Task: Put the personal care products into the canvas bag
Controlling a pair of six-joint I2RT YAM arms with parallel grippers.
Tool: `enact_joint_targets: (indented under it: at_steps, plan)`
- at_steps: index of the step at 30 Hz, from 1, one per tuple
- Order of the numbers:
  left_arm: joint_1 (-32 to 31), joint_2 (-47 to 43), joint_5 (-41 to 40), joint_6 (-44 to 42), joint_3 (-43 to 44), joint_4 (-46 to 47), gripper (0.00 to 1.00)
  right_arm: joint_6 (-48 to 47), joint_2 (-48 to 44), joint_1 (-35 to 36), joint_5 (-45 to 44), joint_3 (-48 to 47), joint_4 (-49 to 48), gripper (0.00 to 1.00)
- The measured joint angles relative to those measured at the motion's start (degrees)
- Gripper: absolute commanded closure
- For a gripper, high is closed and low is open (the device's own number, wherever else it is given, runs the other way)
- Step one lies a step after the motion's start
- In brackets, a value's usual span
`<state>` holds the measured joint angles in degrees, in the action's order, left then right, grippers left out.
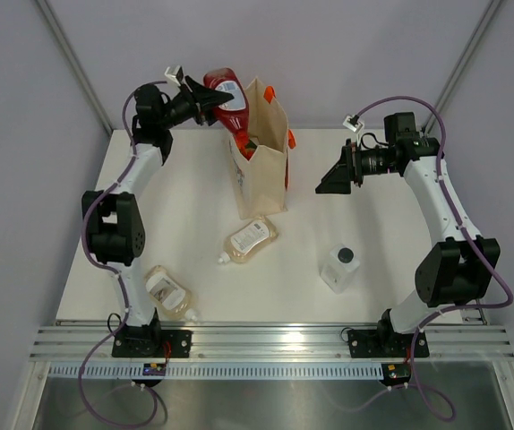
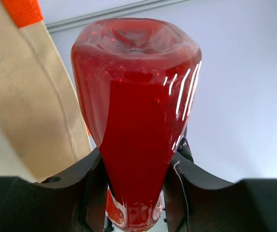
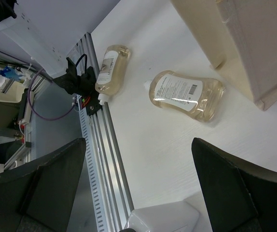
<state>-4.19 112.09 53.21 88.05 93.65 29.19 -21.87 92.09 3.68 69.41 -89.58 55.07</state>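
My left gripper (image 1: 205, 101) is shut on the red bottle (image 1: 227, 97), holding it tilted over the open mouth of the canvas bag (image 1: 264, 175). In the left wrist view the red bottle (image 2: 136, 116) fills the middle between my fingers (image 2: 88, 193), with the bag's cloth (image 2: 27, 96) at left. Something green and red shows inside the bag. One peach bottle (image 1: 250, 237) lies in front of the bag, another (image 1: 168, 291) near the left arm's base. The white black-capped bottle (image 1: 340, 268) stands at right. My right gripper (image 1: 333, 184) is open and empty, right of the bag.
The right wrist view shows both peach bottles (image 3: 186, 94) (image 3: 110, 70), the bag's lower corner (image 3: 244, 53), the white bottle's top (image 3: 165, 218) and the aluminium rail (image 3: 104, 159) at the table's near edge. Grey walls enclose the table.
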Motion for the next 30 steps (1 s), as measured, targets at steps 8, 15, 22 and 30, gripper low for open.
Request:
enact_joint_targets:
  at_steps: [8, 15, 22, 30]
  plan:
    - [-3.41, 5.75, -6.91, -14.82, 15.65, -23.85, 0.91, 4.26, -2.43, 0.00, -1.55, 3.54, -4.90, 0.00]
    - [-3.78, 9.75, -12.48, -24.09, 19.74, -38.77, 0.79, 6.51, -3.34, 0.04, -2.56, 4.07, -7.72, 0.01]
    - [-4.81, 10.03, -15.98, -31.82, 21.20, -46.45, 0.38, 6.62, -3.50, 0.96, -4.37, 4.98, -8.35, 0.01]
    - [-6.25, 9.68, -17.00, -38.40, 24.26, -50.23, 0.18, -2.14, -3.52, 7.69, -8.81, 5.01, -4.26, 0.01]
